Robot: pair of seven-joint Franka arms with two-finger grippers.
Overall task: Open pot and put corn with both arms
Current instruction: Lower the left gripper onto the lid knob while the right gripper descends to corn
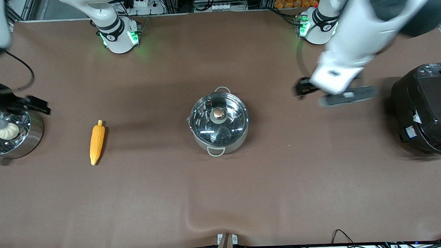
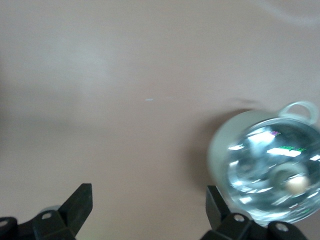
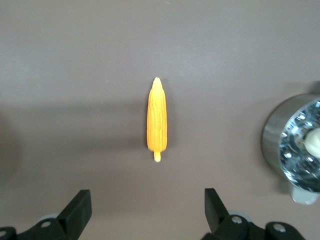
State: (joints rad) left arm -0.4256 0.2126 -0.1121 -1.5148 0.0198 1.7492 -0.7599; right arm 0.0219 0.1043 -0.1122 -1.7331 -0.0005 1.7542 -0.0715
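At the right arm's end of the table stands a steel steamer pot (image 1: 12,136) with a white bun (image 1: 8,130) in it. The right gripper (image 3: 147,210) is up in the air by that steamer, and its wrist view shows the fingers spread wide with nothing between them. The corn (image 1: 96,142) lies flat on the brown table (image 1: 223,197), between the steamer and the pot, well apart from both. Its long axis runs roughly from the robots' side toward the front camera, and in the right wrist view that axis points straight out from the gap between the fingers, so the jaws would close across the cob's width. The right arm looks clearly the nearer one to the corn.

The pot (image 1: 219,120) sits mid-table with its glass lid (image 1: 219,118) on and the copper knob (image 1: 218,113) upright at the lid's centre. The left gripper (image 2: 150,212) is over bare table between the pot and the black cooker (image 1: 425,109), fingers spread and empty; that view is blurred, but the pot seems to lie off to one side of it, not under it.
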